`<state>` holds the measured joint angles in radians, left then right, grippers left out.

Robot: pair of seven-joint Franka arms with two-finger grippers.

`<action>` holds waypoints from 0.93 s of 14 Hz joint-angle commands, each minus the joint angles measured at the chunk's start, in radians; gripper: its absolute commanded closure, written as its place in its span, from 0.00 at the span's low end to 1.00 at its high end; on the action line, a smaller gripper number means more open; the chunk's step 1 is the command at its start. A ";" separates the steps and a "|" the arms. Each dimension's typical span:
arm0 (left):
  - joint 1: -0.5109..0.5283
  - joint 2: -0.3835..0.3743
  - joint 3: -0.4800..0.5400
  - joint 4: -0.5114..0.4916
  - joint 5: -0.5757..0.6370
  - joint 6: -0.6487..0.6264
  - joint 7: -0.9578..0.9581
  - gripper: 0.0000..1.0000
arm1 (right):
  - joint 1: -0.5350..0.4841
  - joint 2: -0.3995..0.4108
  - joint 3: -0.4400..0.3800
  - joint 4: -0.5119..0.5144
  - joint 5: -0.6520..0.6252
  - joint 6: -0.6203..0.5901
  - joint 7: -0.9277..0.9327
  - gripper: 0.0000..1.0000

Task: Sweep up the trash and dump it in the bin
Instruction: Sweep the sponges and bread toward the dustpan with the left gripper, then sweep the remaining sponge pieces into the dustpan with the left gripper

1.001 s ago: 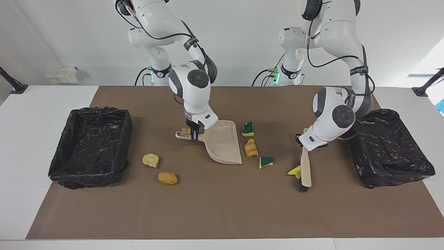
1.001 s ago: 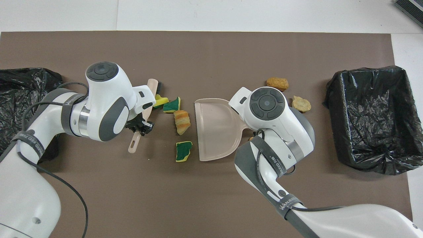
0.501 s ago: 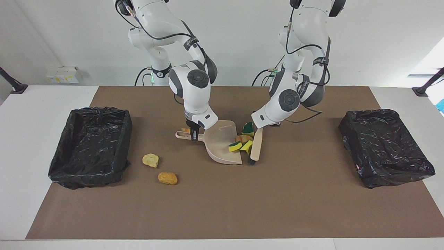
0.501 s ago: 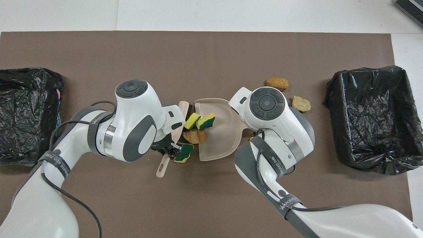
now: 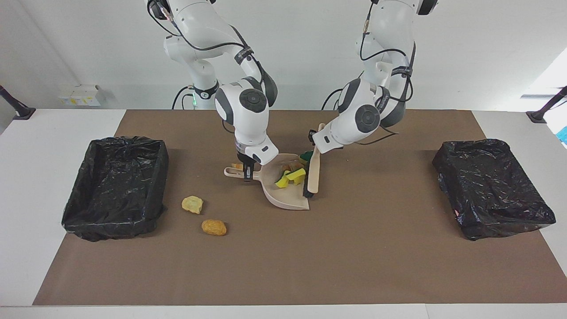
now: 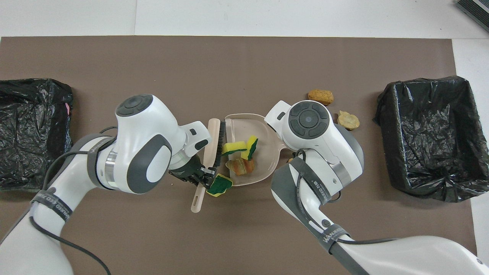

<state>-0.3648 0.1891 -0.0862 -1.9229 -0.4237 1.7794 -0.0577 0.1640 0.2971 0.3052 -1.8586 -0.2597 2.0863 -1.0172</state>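
Facing view: right hand (image 5: 246,173) pinches the dustpan (image 5: 283,192) handle; left hand (image 5: 315,137) grips the brush (image 5: 312,175) at its mouth. Overhead view: sponge scraps (image 6: 238,147) and a bread chunk (image 6: 240,166) lie in the pan; two chunks (image 6: 321,96) sit beside it on the bench (image 6: 244,57).

A white table (image 5: 26,186) under a brown mat (image 5: 283,266), plain white wall (image 5: 88,44).

Dustpan (image 5: 283,190) smooth beige plastic; bin liners (image 5: 115,186) glossy crinkled black film; mat (image 5: 310,257) matt brown, perhaps paper.

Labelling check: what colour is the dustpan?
Beige dustpan; overhead view shows it best.
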 commanded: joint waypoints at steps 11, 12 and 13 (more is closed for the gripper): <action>-0.107 -0.255 -0.001 -0.295 -0.012 -0.132 -0.552 1.00 | -0.018 0.002 0.009 -0.022 -0.018 0.031 0.028 1.00; -0.118 -0.257 -0.003 -0.300 -0.012 -0.094 -0.612 1.00 | -0.021 0.002 0.009 -0.024 -0.018 0.032 0.010 1.00; -0.127 -0.254 -0.003 -0.301 -0.020 -0.034 -0.673 1.00 | -0.024 0.003 0.008 -0.025 -0.018 0.032 -0.023 1.00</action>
<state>-0.4712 -0.0090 -0.1052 -2.1671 -0.4280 1.6598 -0.6397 0.1620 0.2992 0.3051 -1.8633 -0.2596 2.0864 -1.0181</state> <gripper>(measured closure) 0.744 0.692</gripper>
